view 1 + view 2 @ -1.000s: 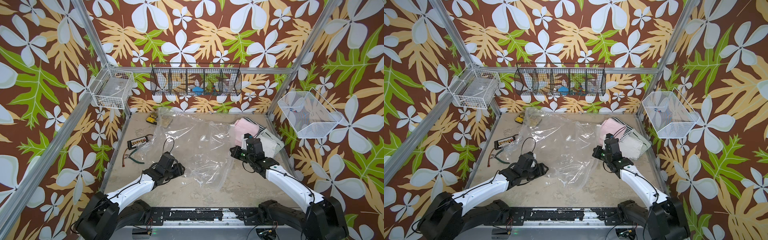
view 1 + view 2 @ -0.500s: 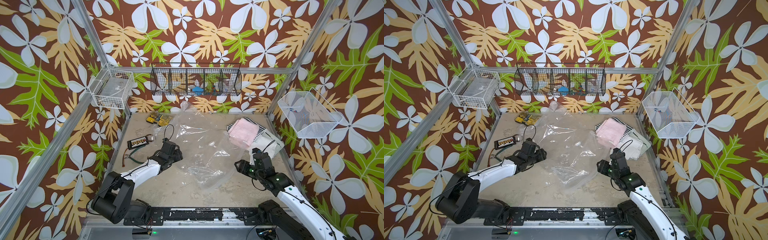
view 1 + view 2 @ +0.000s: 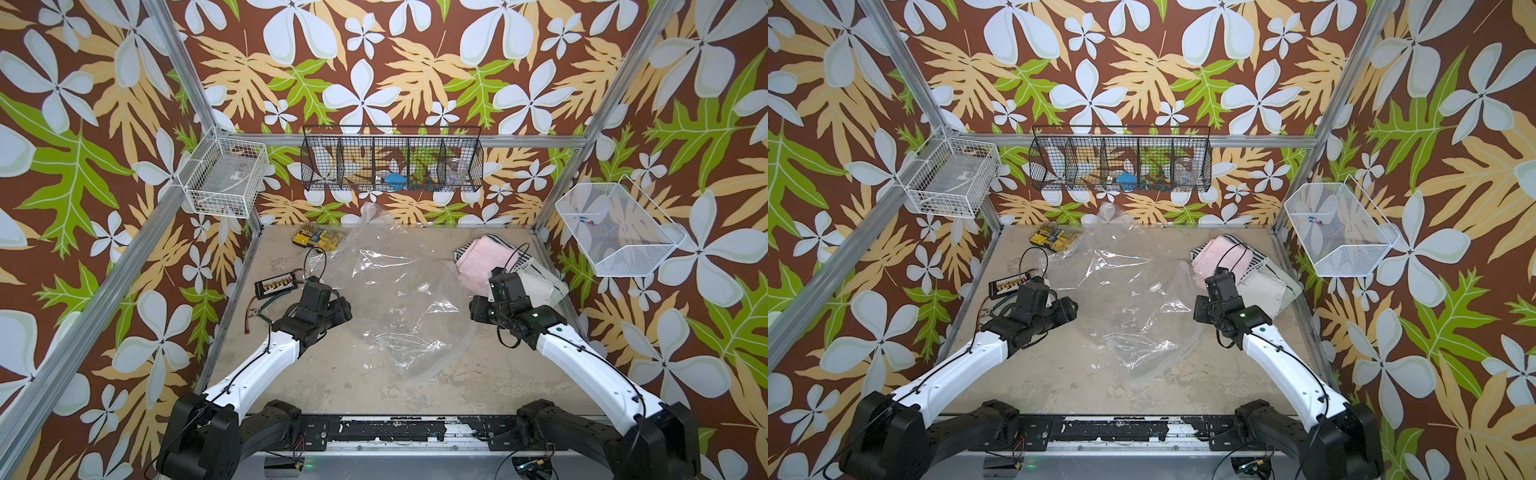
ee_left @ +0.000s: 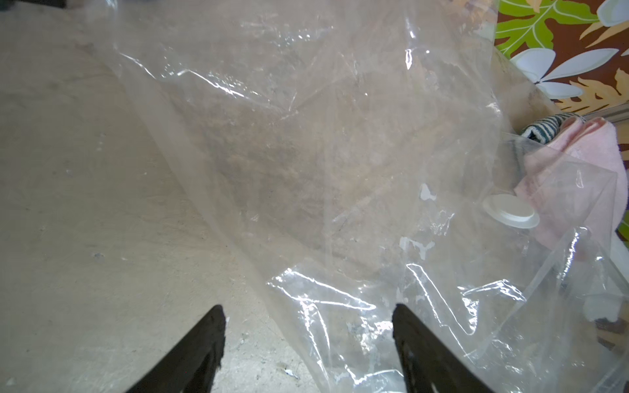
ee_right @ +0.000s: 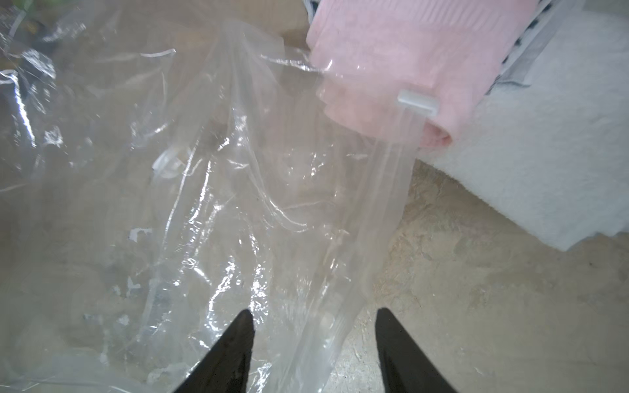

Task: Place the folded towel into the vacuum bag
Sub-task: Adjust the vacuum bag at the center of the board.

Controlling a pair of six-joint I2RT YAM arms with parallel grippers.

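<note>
The vacuum bag [image 3: 399,291] lies crumpled and transparent across the middle of the table, its round white valve cap [image 3: 424,286] [image 4: 510,212] facing up. The folded towel [image 3: 488,259] [image 5: 391,44] is pink and rests on a stack of cloths at the back right, outside the bag; the zip strip's white slider [image 5: 417,102] lies against it. My left gripper [image 4: 306,313] is open over the bag's left edge. Beside the bag's right edge my right gripper [image 5: 313,314] is open, with the zip strip running loose between its fingers.
A white towel [image 3: 536,286] and a striped cloth [image 3: 498,241] lie under the pink one. Yellow circuit boards [image 3: 318,239], a black terminal strip [image 3: 276,284] and pliers [image 3: 257,311] sit at the left. Wire baskets [image 3: 224,183] [image 3: 392,166] [image 3: 615,232] hang on the walls.
My right gripper has opened and let go of the bag's right edge; that arm swung back, then came to the bag's right edge. My left gripper moved slightly toward the back.
</note>
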